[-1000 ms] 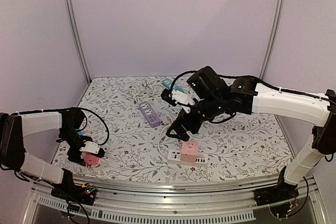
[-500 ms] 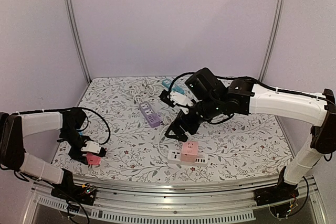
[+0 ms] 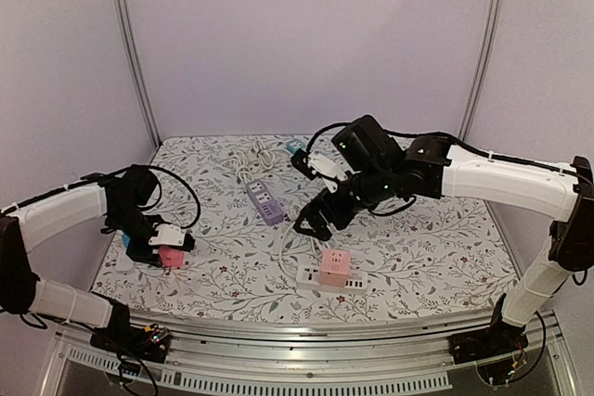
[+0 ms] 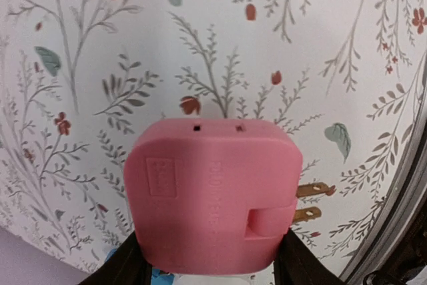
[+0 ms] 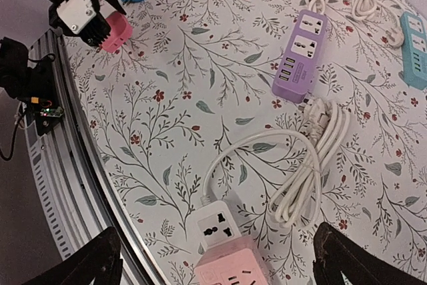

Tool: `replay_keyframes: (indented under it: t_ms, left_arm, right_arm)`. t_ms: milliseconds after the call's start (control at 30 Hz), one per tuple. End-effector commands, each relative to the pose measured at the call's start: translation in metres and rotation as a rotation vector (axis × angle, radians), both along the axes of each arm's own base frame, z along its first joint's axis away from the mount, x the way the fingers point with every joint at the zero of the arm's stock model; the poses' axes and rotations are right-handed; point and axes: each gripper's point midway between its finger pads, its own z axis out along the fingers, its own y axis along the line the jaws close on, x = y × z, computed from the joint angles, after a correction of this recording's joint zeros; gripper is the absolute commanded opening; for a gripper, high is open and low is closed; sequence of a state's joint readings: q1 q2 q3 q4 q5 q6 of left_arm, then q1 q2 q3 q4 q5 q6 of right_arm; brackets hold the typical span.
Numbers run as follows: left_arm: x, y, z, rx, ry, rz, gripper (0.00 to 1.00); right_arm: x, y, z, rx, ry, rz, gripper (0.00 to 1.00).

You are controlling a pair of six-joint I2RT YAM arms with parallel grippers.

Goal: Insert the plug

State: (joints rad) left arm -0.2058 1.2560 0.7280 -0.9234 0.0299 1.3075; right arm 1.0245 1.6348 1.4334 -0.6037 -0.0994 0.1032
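Overhead, wrist views sharing pink plug (image 3: pixel 172 257)

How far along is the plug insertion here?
Done: the left gripper is shut on the pink plug, its prongs bare. In hand: the plug is held near the left edge of the table, far from any socket. Left: carry it to a strip, perhaps the white power strip, and push the prongs in. The right gripper hangs open near that strip, holding nothing.

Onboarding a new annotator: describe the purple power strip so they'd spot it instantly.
On the floral tablecloth, look mid-table, just left of the right gripper. The purple power strip lies there. It is the only purple one: the teal strip sits farther back, and the white strip carrying a pink cube is nearer the front.
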Motion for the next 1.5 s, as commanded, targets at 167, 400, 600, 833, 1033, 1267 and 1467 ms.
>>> replay_keyframes:
  t_ms: [167,400,600,833,1033,1267,1467]
  left_arm:
    - [0.068,-0.066,0.16,-0.081,-0.657,-0.036,0.0]
    - [0.061,-0.149,0.224,-0.163,-0.979,-0.196,0.0]
    - [0.045,-0.197,0.236,-0.237,-1.022,-0.265,0.0]
    - [0.042,-0.219,0.235,-0.265,-1.026,-0.304,0.0]
    - [0.037,-0.224,0.232,-0.274,-1.018,-0.32,0.0]
    - [0.031,-0.226,0.232,-0.33,-0.985,-0.29,0.08]
    - [-0.02,-0.239,0.224,-0.598,-0.614,-0.197,0.99]
  right_arm:
    - [0.049,-0.004,0.079,0.27,0.113,-0.269,0.83]
    - [0.017,0.061,0.093,0.366,0.154,-0.085,0.8]
    - [0.01,0.086,0.082,0.384,0.189,-0.024,0.73]
    - [0.005,0.099,0.068,0.38,0.229,0.008,0.54]
    - [0.004,0.104,0.062,0.374,0.234,0.03,0.15]
    - [-0.01,0.098,0.061,0.355,0.221,0.121,0.0]
    - [-0.028,0.051,0.042,0.26,0.07,0.251,0.0]
